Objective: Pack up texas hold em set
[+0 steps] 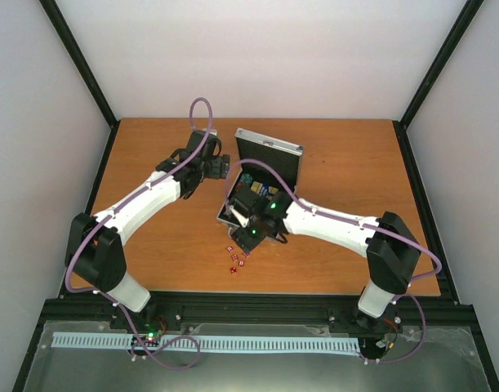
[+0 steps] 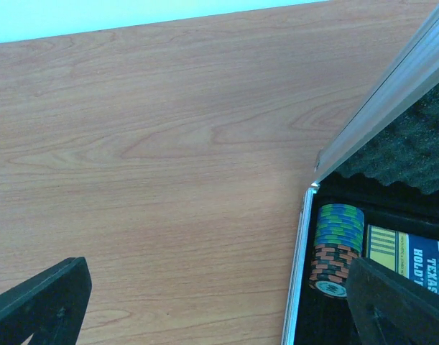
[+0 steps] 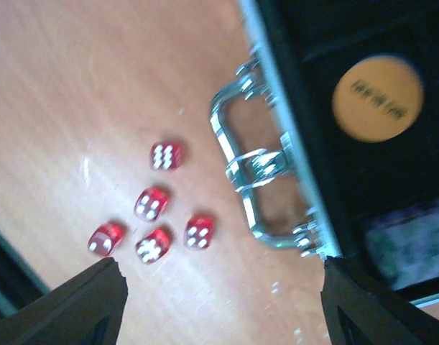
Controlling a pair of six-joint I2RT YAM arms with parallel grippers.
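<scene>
Open silver case (image 1: 269,147) on a warm wooden table (image 1: 159,253), boxed in by pale walls (image 1: 265,57) and black frame posts (image 1: 79,61).

From the left: the left gripper (image 1: 211,166) hangs at the case's left edge, jaws wide apart with nothing in them. Its camera sees a stack of striped chips (image 2: 338,248) and a blue-yellow card deck (image 2: 413,259) lying in the black-lined base. The case sits a little right of the table's middle, with its lid raised on the far side. At its near edge the right gripper (image 1: 249,237) hovers, jaws apart and empty, above the metal handle (image 3: 251,183). Five red dice (image 3: 151,204) lie loose on the wood beside that handle, and an orange disc (image 3: 377,97) lies inside the case.
</scene>
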